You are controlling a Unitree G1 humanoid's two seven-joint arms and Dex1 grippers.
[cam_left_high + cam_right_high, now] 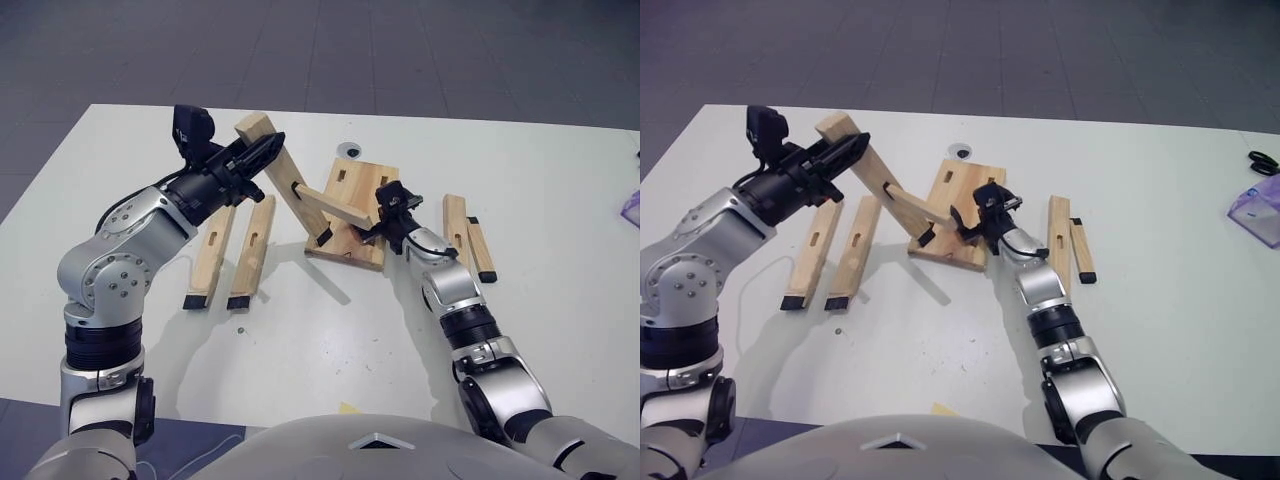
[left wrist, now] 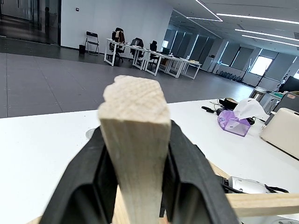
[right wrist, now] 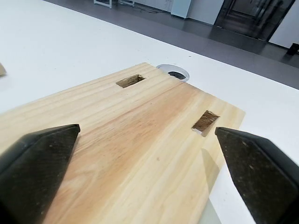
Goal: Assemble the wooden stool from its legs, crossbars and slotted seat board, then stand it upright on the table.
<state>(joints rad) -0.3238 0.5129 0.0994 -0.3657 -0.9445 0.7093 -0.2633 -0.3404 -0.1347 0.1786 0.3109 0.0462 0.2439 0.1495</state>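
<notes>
Two loose legs point(image 1: 212, 252) lie side by side on the near left of the table point(image 1: 300, 350), their long axes running near to far. Two more sticks point(image 1: 456, 228) lie the same way on the near right.

Between them, a little farther off, is the seat board point(image 1: 360, 185), slots facing up. My right hand point(image 3: 147, 129) hangs just over its right side with the fingers spread wide and nothing between them.

My left hand point(image 1: 260, 158) is clamped tight on the top end of a third leg point(image 1: 283, 172). That leg slants from high on the far left down to the near right, and its black-capped foot comes down at the board's near left part. I cannot tell whether the foot actually touches the board. A crossbar point(image 1: 345, 208) is plugged into the leg about halfway along. Its free end points right, just beside the right hand, so I judge that arm far better placed to take it.

Beyond the board there is a round cable hole point(image 1: 350, 150) in the table. Far off to the right stands a purple box point(image 1: 1260, 215) that seems to hold something white and crumpled point(image 2: 247, 108).
</notes>
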